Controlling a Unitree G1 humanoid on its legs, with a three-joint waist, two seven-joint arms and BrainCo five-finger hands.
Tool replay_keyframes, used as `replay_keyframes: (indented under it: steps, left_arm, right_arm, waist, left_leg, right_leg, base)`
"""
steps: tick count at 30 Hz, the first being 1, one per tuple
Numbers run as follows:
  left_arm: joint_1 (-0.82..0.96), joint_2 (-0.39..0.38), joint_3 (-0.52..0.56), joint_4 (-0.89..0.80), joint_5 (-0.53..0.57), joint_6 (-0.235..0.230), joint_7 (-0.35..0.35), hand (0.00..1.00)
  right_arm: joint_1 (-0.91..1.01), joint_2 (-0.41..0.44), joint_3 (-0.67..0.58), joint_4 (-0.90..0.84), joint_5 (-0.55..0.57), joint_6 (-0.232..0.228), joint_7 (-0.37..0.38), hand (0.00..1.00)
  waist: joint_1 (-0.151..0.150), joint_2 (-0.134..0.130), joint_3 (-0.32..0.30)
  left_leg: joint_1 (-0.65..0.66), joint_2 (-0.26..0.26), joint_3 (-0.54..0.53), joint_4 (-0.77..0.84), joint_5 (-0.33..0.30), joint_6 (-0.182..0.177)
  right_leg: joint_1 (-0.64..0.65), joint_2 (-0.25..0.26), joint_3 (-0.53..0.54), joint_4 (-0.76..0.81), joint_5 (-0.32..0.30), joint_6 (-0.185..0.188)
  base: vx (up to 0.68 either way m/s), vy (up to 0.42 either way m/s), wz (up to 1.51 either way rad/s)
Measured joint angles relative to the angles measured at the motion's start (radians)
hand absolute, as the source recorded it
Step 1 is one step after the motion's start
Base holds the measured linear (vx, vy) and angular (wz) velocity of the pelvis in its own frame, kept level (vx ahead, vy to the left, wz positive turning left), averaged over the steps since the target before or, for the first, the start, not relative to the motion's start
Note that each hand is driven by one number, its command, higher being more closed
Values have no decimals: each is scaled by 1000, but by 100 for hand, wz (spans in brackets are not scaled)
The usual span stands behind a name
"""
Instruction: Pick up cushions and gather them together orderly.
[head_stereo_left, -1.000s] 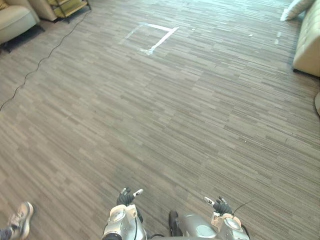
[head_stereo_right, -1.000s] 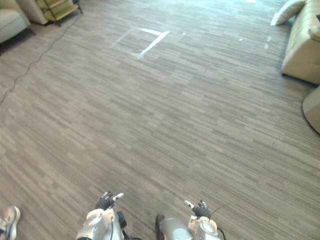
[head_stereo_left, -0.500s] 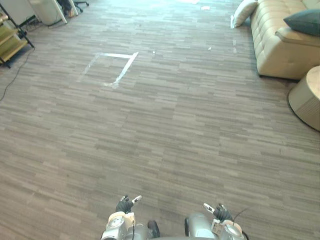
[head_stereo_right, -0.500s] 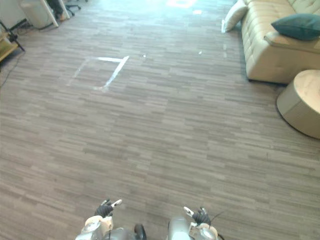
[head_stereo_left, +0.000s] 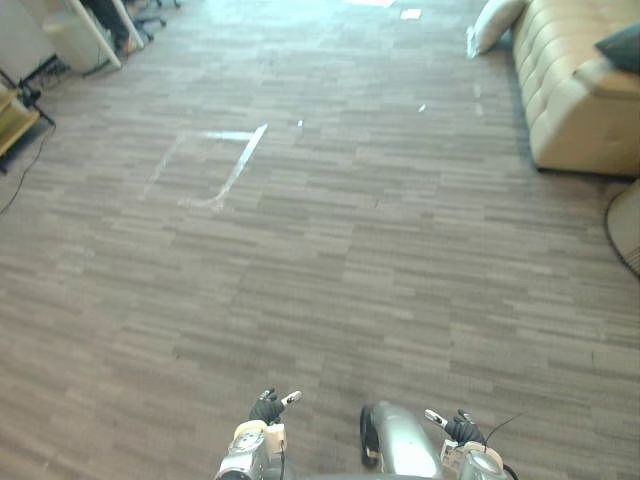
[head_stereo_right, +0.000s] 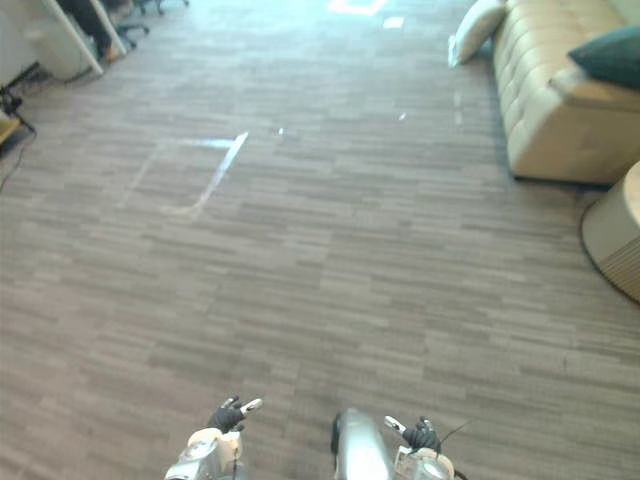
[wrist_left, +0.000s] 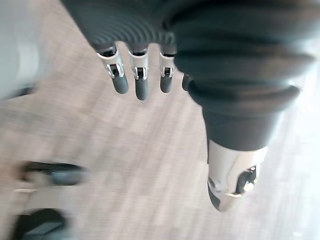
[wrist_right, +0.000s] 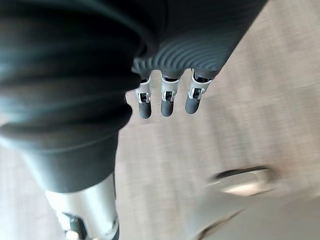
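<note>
While both hang empty | left robot hand (wrist_left: 141, 75) relaxed | right robot hand (wrist_right: 167, 97) relaxed | white cushion (head_stereo_right: 478, 28) beside sofa (head_stereo_right: 560, 110)

Two cushions (head_stereo_right: 478, 30) (head_stereo_right: 610, 55), one sofa (head_stereo_right: 550, 140)

Sofa (head_stereo_right: 560, 120) and teal cushion (head_stereo_right: 612, 55) are cut off.

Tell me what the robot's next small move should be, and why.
Probably step ahead and rightward toward the white cushion by the sofa: the left hand and right hand hang open and empty, with a long stretch of floor between them and any cushion.
</note>
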Motion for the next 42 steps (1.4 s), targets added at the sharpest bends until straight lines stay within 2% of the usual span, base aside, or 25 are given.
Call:
replay_keyframes:
  steps: [3,5,7,9,10,11,12,13,14,16,18,21,23,24,25,26,28,30,31,33,36,38,40,41,42]
  left_arm:
    - [3,-7,17,-11,-13,-19,1,0]
    - [5,-8,18,-9,-24,-21,3,0]
    - [5,-10,17,-8,-28,-21,3,0]
    - [15,3,15,-8,-28,-19,3,0]
    - [12,11,13,5,-28,-17,3,0]
    - [7,19,12,16,-28,-18,2,0]
    - [-5,25,6,25,-28,-16,3,0]
    - [-14,29,3,30,-28,-14,4,0]
    - [-17,35,4,32,-29,-11,7,0]
    - [-7,21,-8,39,-29,-5,11,0]
    - [-17,13,-22,29,-30,-8,12,0]
    - [-51,17,-27,32,-42,-10,22,0]
    - [-58,16,-48,35,-45,-11,22,0]
    - [-60,13,-55,41,-44,-11,20,0]
    - [-66,-10,-56,72,-40,-9,18,0]
    - [-64,-16,-51,80,-25,-5,17,0]
    - [-40,-20,-42,79,-16,-2,18,0]
    - [-25,-22,-1,75,10,5,14,0]
    - [-11,-23,30,55,13,5,5,0]
    - [12,-19,64,7,12,4,5,0]
    - [12,-23,66,-25,6,0,3,0]
    - [16,-22,64,-41,-10,-19,5,0]
    - [12,-22,64,-39,-18,-25,6,0]
    - [13,-22,63,-37,-20,-26,7,0]
    - [14,-21,54,-35,-20,-28,8,0]
  right_arm:
    - [-4,13,-9,-27,-2,-1,3,0]
    - [-2,17,-16,-26,-4,-2,1,0]
    - [10,5,-17,-17,-5,0,-3,0]
    - [46,4,-24,-14,-16,0,-3,0]
    - [58,18,-34,-11,-29,0,-3,0]
    - [66,23,-39,-3,-37,0,-3,0]
    - [65,36,-39,19,-41,2,-2,0]
    - [64,48,-37,20,-42,3,-1,0]
    - [50,61,-34,19,-42,2,3,0]
    - [34,45,-10,-18,-43,-9,8,0]
    - [36,29,-6,-56,-43,-21,7,0]
    - [25,31,-8,-78,-40,-23,6,0]
    - [16,29,-11,-72,-40,-22,5,0]
    - [18,27,-20,-70,-39,-22,6,0]
    - [-1,8,-40,-60,-42,-21,4,0]
    - [-7,3,-51,-55,-43,-19,4,0]
    - [0,1,-66,-58,-41,-11,3,0]
    - [12,2,-55,-64,-41,-7,3,0]
    - [13,6,-33,-64,-41,-6,3,0]
    - [13,23,16,-62,-34,-4,3,0]
    - [12,18,42,-62,-32,0,2,0]
    - [22,19,42,-62,-34,5,2,0]
    - [19,19,19,-62,-34,4,1,0]
    - [21,18,11,-61,-35,3,-3,0]
    - [24,10,6,-56,-36,2,-7,0]
  waist:
    - [27,6,-3]
    - [35,18,-10]
    - [36,24,-19]
    - [50,-15,-68]
    - [48,-54,-94]
    - [43,-78,-106]
    - [42,-98,-109]
    - [41,-107,-101]
    - [43,-108,-85]
    - [41,-63,-67]
    - [31,-22,-67]
    - [21,-29,-53]
    - [-1,-39,-50]
    - [-6,-37,-49]
    - [-6,-6,-40]
    - [-4,-1,-37]
    - [-21,14,-36]
    - [-25,32,-24]
    - [-9,40,-21]
    - [9,19,-10]
    - [28,9,-10]
    - [45,9,-10]
    - [48,9,-12]
    - [48,8,-16]
    - [51,8,-25]
  left_leg:
    - [-46,-35,70,-440,6,14]
    - [-62,-61,37,-717,56,-9]
    - [-94,-78,37,-772,72,15]
    - [-110,-150,16,-709,181,74]
    - [-118,-195,12,-675,176,116]
    - [-113,-226,16,-665,150,126]
    - [-88,-257,20,-653,105,142]
    - [-51,-273,21,-662,76,146]
    - [8,-283,32,-674,45,153]
    - [167,-280,58,-728,-8,157]
    - [273,-269,61,-795,-42,149]
    - [381,-266,57,-860,-70,126]
    - [445,-265,24,-908,-84,118]
    - [466,-267,3,-926,-95,108]
    - [510,-251,-22,-946,-91,98]
    - [518,-250,-30,-916,-45,55]
    - [501,-222,-60,-775,-38,39]
    - [313,-110,-128,-263,54,-83]
    - [222,-55,-123,-15,69,-97]
    - [100,-11,-73,160,45,-54]
    - [-25,15,43,62,9,9]
    - [-88,10,125,-280,8,15]
    - [-90,-38,147,-629,66,15]
    - [-97,-50,150,-696,86,36]
    - [-121,-78,132,-734,149,92]
  right_leg:
    - [113,-3,94,-67,-24,37]
    - [170,-9,152,-105,-59,67]
    - [230,-33,190,-143,-105,102]
    - [269,-100,227,-136,-146,153]
    - [233,-150,226,-38,-151,187]
    - [191,-178,226,68,-132,215]
    - [99,-193,239,277,-39,264]
    - [18,-194,255,448,68,287]
    - [-59,-198,263,619,105,294]
    - [-195,-186,207,786,70,238]
    - [-326,-156,109,757,34,204]
    - [-457,-142,-29,486,28,175]
    - [-464,-139,-82,202,107,145]
    - [-460,-138,-77,149,196,119]
    - [-452,-123,-86,203,164,77]
    - [-458,-137,-73,299,74,57]
    - [-410,-142,-93,337,4,43]
    - [-272,-98,-125,277,-44,30]
    - [-196,-59,-121,223,-50,20]
    - [-69,-35,-97,138,-64,2]
    - [57,-32,-47,18,-67,16]
    - [169,-41,13,-83,-73,47]
    - [249,-60,50,-147,-94,88]
    - [278,-67,61,-165,-106,109]
    - [312,-84,85,-175,-123,140]
  base:
    - [465,83,-88]
    - [508,194,-98]
    - [616,382,-69]
    - [755,465,-56]
    - [732,375,-14]
    - [741,348,26]
    - [728,325,31]
    - [821,348,10]
    - [635,244,-36]
    - [522,203,-55]
    - [561,185,-19]
    - [533,13,17]
    - [530,-110,57]
    - [749,-192,54]
    - [632,-191,32]
    - [724,-273,19]
    - [514,-265,24]
    - [620,-291,3]
    - [525,-209,-56]
    - [474,-106,-68]
    - [424,-6,-55]
    - [552,116,-87]
    - [602,216,-70]
    - [791,377,-56]
    - [695,376,-59]
